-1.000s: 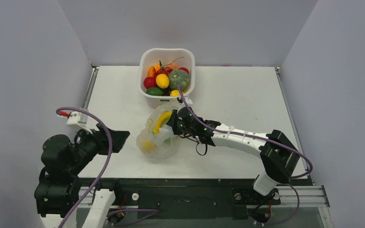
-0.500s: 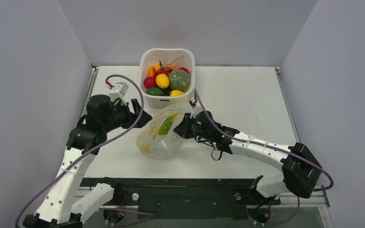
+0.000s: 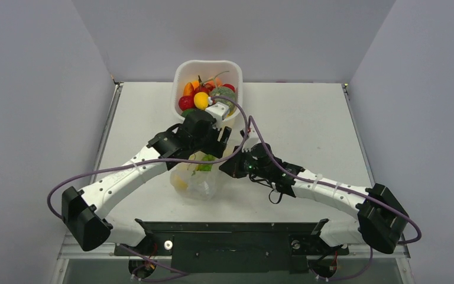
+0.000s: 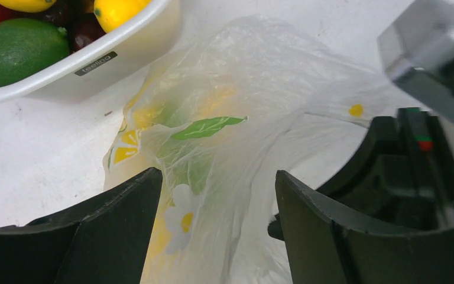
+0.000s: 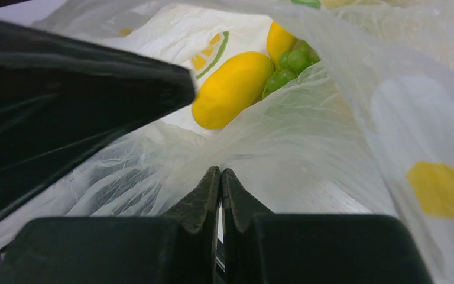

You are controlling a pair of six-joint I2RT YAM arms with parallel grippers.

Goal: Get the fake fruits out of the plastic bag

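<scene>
A white tub (image 3: 180, 74) with a red fruit (image 3: 185, 102), a lime (image 4: 20, 47) and a squash (image 3: 229, 94) sits on the white table (image 3: 307, 118)

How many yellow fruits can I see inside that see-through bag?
2 plainly: an oval fruit mid-bag, another yellow fruit behind it beside the green grapes. The crinkled plastic bag may hide more.

The bag (image 4: 260, 89) is thin, see-through plastic film, crinkled and faintly shiny. The yellow fruit (image 5: 232, 89) and green grapes (image 5: 292, 64) inside it are smooth, glossy plastic. The tub (image 4: 124, 44) is smooth, rigid white plastic, the table (image 3: 307, 118) matt white, and the left gripper (image 4: 217, 177) matt black plastic.
</scene>
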